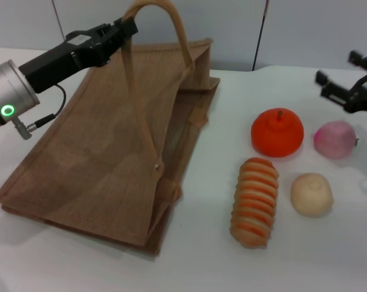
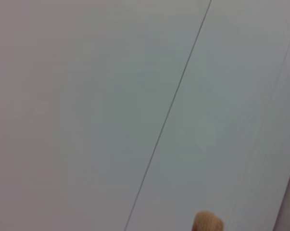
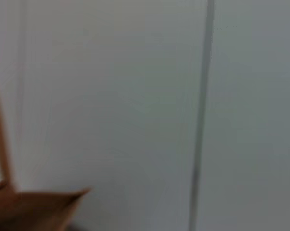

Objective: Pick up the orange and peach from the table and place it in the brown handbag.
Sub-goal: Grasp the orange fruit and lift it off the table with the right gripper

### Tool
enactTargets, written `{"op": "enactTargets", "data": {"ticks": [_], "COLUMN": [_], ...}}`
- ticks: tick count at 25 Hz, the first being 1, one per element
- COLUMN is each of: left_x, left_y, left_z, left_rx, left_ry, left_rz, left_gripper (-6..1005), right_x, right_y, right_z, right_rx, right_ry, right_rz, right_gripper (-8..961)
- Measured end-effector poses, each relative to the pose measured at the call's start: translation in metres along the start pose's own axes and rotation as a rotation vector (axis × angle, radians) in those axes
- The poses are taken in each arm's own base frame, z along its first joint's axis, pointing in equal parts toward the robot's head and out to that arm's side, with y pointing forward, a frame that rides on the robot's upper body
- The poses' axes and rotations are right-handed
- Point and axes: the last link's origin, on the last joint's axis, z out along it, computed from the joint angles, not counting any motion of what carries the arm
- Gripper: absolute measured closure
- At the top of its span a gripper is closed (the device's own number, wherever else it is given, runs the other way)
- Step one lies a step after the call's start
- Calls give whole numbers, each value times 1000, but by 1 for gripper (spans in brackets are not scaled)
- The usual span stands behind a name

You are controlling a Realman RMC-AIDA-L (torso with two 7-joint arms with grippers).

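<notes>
Tabletop (image 1: 189, 267): white; everything is carried on it.
Brown handbag (image 1: 110, 164): laid slanted on the left half; one handle (image 1: 171, 24) is lifted at the far end.
Left gripper (image 1: 127, 27): seen at the raised handle; jaws clamped on it.
Right gripper (image 1: 344, 82): held above the far right, near the peach; jaws spread apart.
Orange (image 1: 277, 132): set right of the bag.
Striped bread (image 1: 254, 202): placed in front of the orange.
Peach (image 1: 335, 139): placed just right of the orange.
Beige bun (image 1: 311, 194): placed beside the bread.

From my head camera I saw the left arm (image 1: 13, 91) as a silver cylinder with a glowing green ring, a thin black cable, and black gripper housing, while the right gripper (image 1: 353, 85) was black.
</notes>
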Motion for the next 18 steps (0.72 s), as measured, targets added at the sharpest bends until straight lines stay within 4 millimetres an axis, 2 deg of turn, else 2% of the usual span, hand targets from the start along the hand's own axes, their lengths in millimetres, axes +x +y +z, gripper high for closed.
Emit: {"op": "enactTargets", "data": {"ticks": [9, 18], "left_x": [6, 9], "left_y": [5, 11], "left_z": [-5, -4], "left_rx": [-38, -73], "left_ry": [45, 60], "left_rz": [1, 4], "left_gripper": [872, 872], "right_x": [0, 3], "right_y": [21, 31], "right_z": [15, 29], "right_rx": [-229, -304], "right_ry": [144, 245], "right_rz": [-33, -59], "right_gripper": [102, 101]}}
